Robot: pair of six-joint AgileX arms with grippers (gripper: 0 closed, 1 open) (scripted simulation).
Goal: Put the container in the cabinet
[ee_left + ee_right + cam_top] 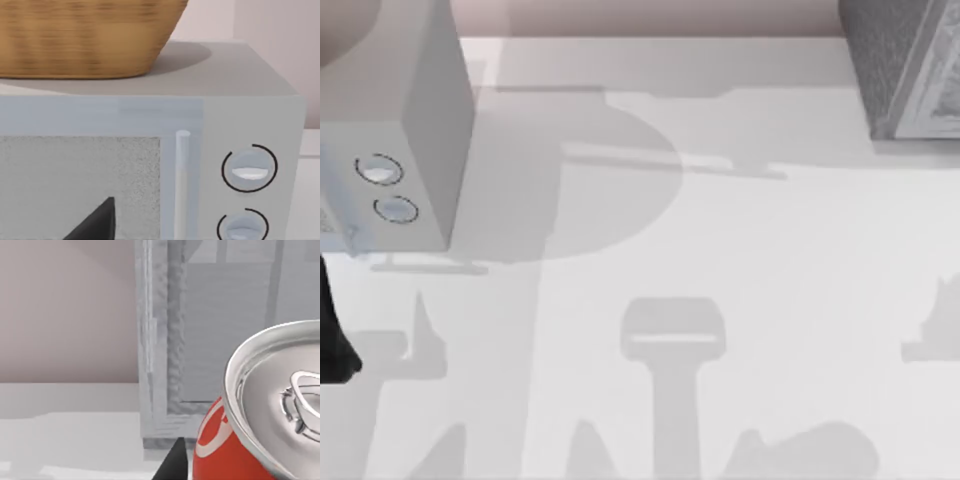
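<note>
The container, a red-and-white can [225, 450] with a silvery pull-tab top, sits close under the right wrist camera, just in front of the cabinet [160, 365], whose rough grey frame stands at the table's far right corner [905, 70]. I cannot tell whether the right gripper grips it or is released. A thin metal can is likely light, stiff but dentable, with slick sides, so a hold across the mid-body seems best. The left arm [332, 340] waits at the left edge beside the microwave [250, 170], a wicker basket [85, 35] on top.
</note>
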